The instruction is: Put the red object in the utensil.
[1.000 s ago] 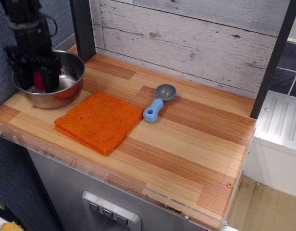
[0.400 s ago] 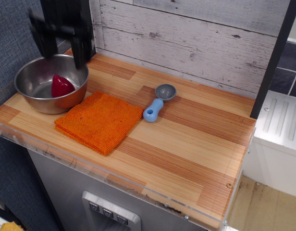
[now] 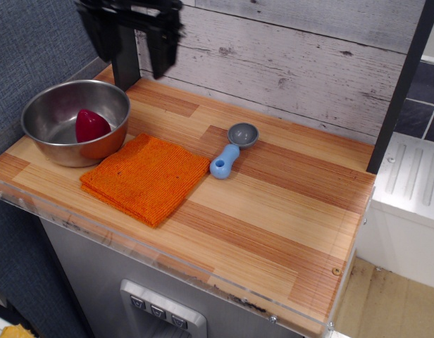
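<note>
The dark-red teardrop-shaped piece [image 3: 91,125] lies inside the shiny steel bowl [image 3: 41,113] at the table's far left. My black gripper [image 3: 132,60] hangs high above the table's back left, up and to the right of the bowl. Its two fingers are spread apart and hold nothing. Its top is cut off by the frame's edge.
A folded orange cloth [image 3: 146,177] lies just right of the bowl. A small grey scoop with a blue handle [image 3: 233,149] lies mid-table. A dark post [image 3: 125,49] stands behind the bowl, a whitewashed plank wall [image 3: 273,56] runs along the back. A clear acrylic rim [image 3: 168,264] runs along the front.
My gripper let go of the red piece in the bowl, then rose and moved right, away from the bowl. The red piece stays in the bowl.
</note>
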### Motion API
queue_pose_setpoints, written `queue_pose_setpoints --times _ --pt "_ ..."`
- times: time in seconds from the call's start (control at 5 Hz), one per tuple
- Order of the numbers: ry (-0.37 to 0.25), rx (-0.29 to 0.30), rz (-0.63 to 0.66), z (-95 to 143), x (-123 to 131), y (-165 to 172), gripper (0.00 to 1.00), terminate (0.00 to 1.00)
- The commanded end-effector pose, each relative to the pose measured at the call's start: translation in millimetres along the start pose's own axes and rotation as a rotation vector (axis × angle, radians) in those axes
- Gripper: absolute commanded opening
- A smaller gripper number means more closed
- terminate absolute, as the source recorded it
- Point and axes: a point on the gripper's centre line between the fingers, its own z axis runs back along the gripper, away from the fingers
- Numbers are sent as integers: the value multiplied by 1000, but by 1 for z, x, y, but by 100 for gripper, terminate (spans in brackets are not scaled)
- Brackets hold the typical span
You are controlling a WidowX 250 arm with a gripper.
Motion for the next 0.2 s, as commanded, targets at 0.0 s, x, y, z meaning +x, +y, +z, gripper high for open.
queue_pose_setpoints --times 0.0 --pt "-52 -25 -9 13 -6 -15 100 100"
